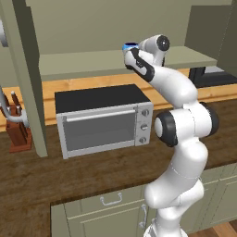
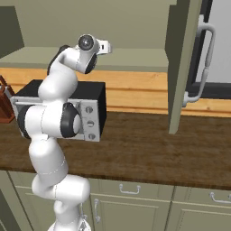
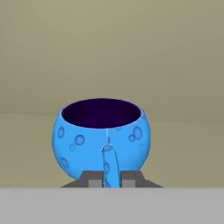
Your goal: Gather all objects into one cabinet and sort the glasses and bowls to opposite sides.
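So the end effector point(image 3: 111, 177) is pinched tight on the little handle of the round speckled bright-blue bowl point(image 3: 103, 138), which sits dead ahead of the fingers on the olive-green cabinet's flat shelf point(image 1: 83, 62), rim up.

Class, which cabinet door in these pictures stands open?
The tall wall cabinet door with the long grey handle; the base cabinet doors below the counter are shut.

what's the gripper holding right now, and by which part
The gripper is shut on the blue bowl, pinching the small handle-like tab low on its near side.
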